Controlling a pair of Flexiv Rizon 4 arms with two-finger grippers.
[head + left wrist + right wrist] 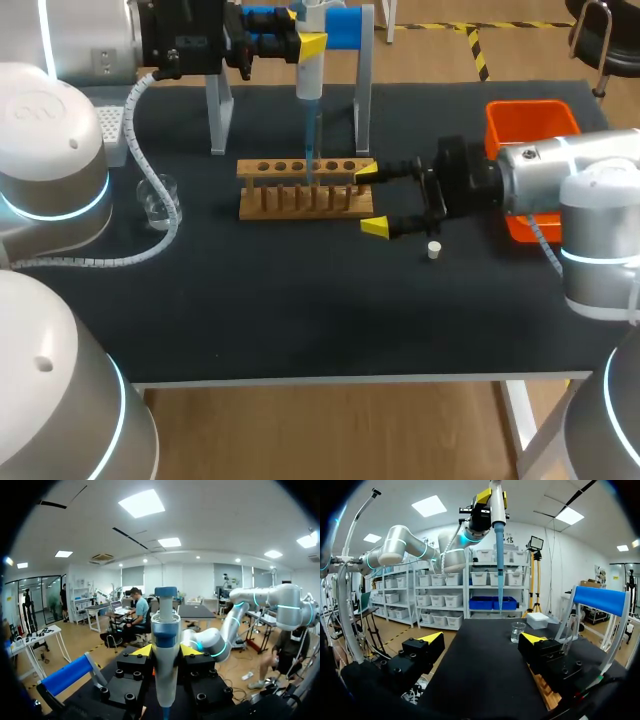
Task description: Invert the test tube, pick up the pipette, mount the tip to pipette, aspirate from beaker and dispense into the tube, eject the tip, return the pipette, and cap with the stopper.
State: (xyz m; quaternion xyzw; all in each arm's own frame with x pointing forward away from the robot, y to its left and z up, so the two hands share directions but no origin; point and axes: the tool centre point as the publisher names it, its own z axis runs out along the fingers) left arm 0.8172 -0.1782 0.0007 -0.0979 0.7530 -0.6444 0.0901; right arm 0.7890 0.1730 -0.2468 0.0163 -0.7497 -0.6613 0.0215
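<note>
Left fingers [144, 651] are closed on the upright pipette [310, 70], held at upper centre above the rack [270, 206]. Right fingers [378, 228] are spread open at centre right, with the stopper [434, 250] just below.

On the black bench [300, 320] a wooden test-tube rack [305, 190] stood centrally, a clear glass beaker [158, 198] to its left, a small white stopper [434, 250] to its front right, a white blue-tipped pipette [309, 75] above it.
</note>
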